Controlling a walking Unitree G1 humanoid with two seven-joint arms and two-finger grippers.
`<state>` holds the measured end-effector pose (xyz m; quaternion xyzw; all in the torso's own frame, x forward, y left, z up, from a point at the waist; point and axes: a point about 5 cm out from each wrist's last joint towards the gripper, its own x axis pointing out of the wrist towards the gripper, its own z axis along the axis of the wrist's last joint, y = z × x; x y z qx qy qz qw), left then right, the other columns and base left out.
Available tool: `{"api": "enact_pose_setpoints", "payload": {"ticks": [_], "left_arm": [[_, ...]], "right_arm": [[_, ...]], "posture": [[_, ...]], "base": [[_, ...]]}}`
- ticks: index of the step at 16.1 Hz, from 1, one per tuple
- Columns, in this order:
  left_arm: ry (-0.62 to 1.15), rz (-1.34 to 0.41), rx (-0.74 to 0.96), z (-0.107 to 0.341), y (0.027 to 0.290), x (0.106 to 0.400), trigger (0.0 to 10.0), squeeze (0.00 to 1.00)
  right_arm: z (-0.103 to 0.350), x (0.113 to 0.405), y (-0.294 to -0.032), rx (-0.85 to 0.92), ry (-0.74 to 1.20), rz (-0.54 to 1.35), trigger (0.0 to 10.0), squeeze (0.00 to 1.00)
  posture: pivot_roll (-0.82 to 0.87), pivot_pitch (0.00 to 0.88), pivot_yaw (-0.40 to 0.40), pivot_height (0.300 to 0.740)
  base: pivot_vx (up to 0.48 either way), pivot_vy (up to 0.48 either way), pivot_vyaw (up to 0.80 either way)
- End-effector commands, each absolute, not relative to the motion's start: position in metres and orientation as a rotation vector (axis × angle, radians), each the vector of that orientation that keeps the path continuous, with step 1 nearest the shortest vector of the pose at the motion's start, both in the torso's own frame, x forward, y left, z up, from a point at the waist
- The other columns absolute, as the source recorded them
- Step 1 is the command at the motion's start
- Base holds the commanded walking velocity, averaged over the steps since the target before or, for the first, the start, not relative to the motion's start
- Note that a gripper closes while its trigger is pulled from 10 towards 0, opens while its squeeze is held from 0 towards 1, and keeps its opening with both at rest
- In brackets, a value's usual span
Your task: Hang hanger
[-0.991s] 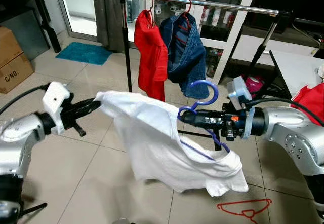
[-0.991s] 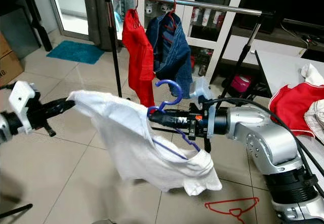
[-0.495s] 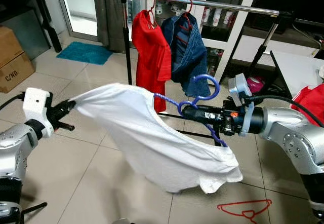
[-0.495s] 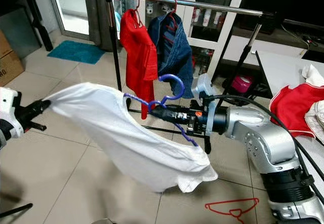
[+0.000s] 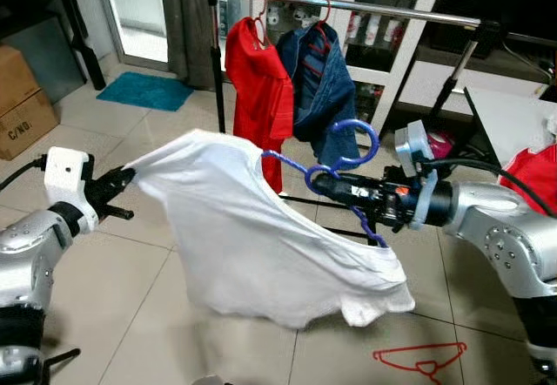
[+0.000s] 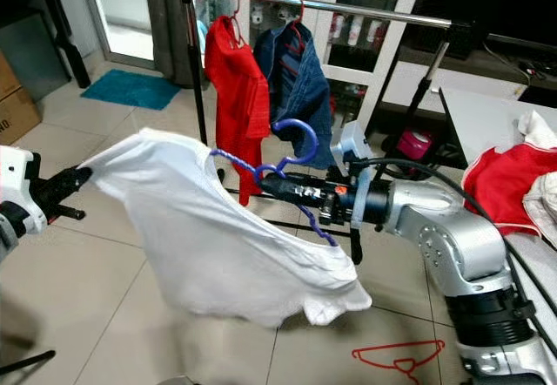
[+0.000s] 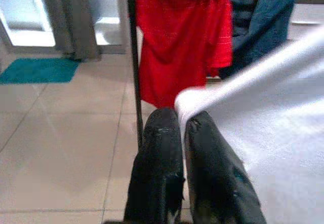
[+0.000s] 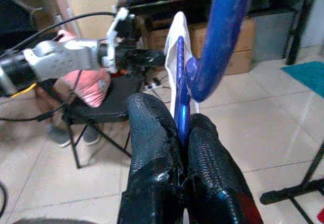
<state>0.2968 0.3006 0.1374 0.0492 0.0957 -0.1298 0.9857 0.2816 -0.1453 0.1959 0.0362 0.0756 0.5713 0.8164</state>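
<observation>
White shirt [image 5: 252,237] stretched between left gripper [image 5: 124,176] and blue hanger [image 5: 335,154].

The room was bright and the head pictures were sharp, with daylight from the glass door [image 5: 135,10], while both wrist pictures looked soft and blurry.

Both arms are silver metal with rounded joint housings and dark rings between the segments. Each wrist carries a white plastic camera block, and black cables run along the forearms. The left pincer [image 5: 122,178] and the right pincer [image 5: 315,182] have long black fingers (textured rubber). An orange mark sits near the right wrist.
</observation>
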Motion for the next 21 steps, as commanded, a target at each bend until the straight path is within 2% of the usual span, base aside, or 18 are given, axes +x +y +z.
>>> {"api": "enact_pose_setpoints", "payload": {"ticks": [1,5,7,8,9,10,13,17,21], "left_arm": [[0.204,-0.271,0.128,0.139,0.299,0.295,10.0,1.0],[0.234,-0.256,0.125,0.136,0.302,0.284,10.0,1.0],[0.193,-0.26,0.146,0.142,0.281,0.283,10.0,1.0],[0.168,-0.305,0.155,0.147,0.261,0.283,10.0,0.38],[0.161,-0.327,0.157,0.148,0.253,0.282,10.0,0.38],[0.118,-0.365,0.148,0.154,0.231,0.283,10.0,0.0],[0.053,-0.359,0.1,0.158,0.195,0.285,10.0,0.0],[0.083,-0.291,0.117,0.151,0.176,0.277,10.0,0.0],[0.101,-0.254,0.111,0.146,0.171,0.278,10.0,0.0]], "right_arm": [[0.203,0.281,-0.148,0.086,0.117,1.184,10.0,0.0],[0.177,0.271,-0.148,0.064,0.19,1.089,10.0,0.0],[0.163,0.273,-0.153,0.019,0.217,0.853,10.0,0.0],[0.159,0.272,-0.153,0.042,0.214,0.768,10.0,0.0],[0.157,0.272,-0.153,0.056,0.211,0.732,10.0,0.0],[0.147,0.276,-0.157,0.077,0.225,0.589,10.0,0.0],[0.124,0.277,-0.16,0.073,0.265,0.351,10.0,0.0],[0.111,0.279,-0.159,0.119,0.278,0.167,10.0,0.0],[0.111,0.279,-0.155,0.131,0.269,0.172,10.0,0.0]], "posture": [[-0.09,0.0,-0.04,0.74],[-0.09,0.0,-0.049,0.74],[-0.1,0.0,-0.028,0.74],[-0.1,0.0,-0.023,0.74],[-0.1,0.0,-0.02,0.74],[-0.1,0.0,-0.022,0.74],[-0.08,0.0,-0.032,0.74],[-0.09,0.0,-0.04,0.74],[-0.09,0.0,-0.041,0.74]], "base": [[0.0,0.0,0.0],[0.0,0.0,0.0],[0.0,0.0,0.0],[0.0,0.0,0.0],[0.0,0.0,0.0],[0.0,0.0,0.0],[0.0,0.0,0.0],[0.0,0.0,0.0],[0.211,0.0,-0.32]]}}
